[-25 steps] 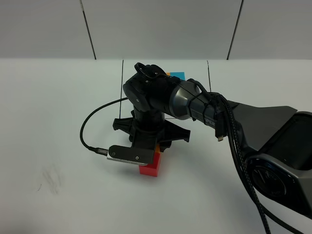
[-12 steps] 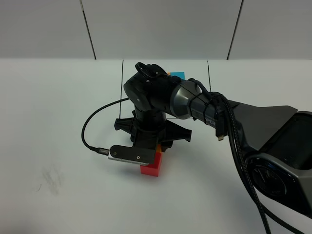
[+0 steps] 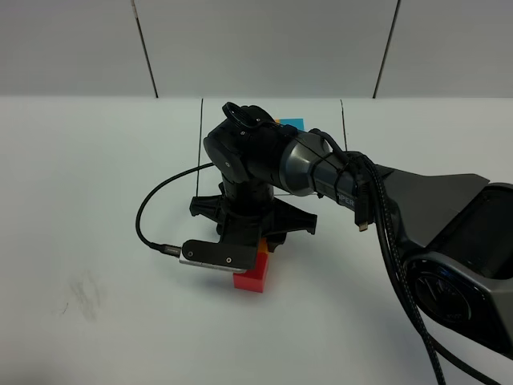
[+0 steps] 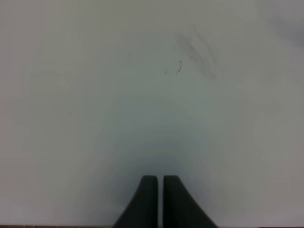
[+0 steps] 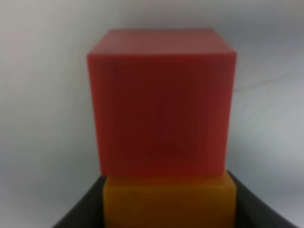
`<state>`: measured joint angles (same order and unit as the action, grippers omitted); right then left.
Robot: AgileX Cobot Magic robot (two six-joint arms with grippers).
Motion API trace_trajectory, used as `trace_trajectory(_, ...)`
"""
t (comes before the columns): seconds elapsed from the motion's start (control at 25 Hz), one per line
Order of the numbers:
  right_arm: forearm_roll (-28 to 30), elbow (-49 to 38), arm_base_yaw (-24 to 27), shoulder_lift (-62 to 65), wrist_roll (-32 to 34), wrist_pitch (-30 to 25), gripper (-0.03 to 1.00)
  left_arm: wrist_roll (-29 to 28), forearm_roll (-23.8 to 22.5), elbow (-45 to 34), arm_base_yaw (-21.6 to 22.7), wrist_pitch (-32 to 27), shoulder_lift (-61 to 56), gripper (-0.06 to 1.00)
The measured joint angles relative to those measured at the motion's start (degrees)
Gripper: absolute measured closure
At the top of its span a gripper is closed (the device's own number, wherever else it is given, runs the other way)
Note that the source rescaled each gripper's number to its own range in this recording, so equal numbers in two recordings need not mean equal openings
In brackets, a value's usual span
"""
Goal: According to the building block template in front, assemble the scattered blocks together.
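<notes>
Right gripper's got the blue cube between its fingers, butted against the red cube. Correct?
Not blue: the right gripper has the orange cube between its fingers, butted against the red cube. The right wrist view shows it.

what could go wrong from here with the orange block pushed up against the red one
1. The orange block, held in the right gripper, sits flush against the red block. Nothing backs the red one, so more pushing may slide it across the table.
2. When the fingers open, they could drag the orange block and break the joint.
3. The arm hides most of the template in the high view, so a wrong layout may go unnoticed.
</notes>
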<state>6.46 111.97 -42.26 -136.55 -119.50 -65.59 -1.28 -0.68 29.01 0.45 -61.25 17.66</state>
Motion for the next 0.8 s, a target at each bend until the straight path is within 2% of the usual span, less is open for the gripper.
trace_trajectory(0.8, 0.0, 0.0, 0.1, 0.0, 0.0, -0.5, 0.41, 0.0, 0.0, 0.0, 0.0, 0.0, 0.0, 0.94)
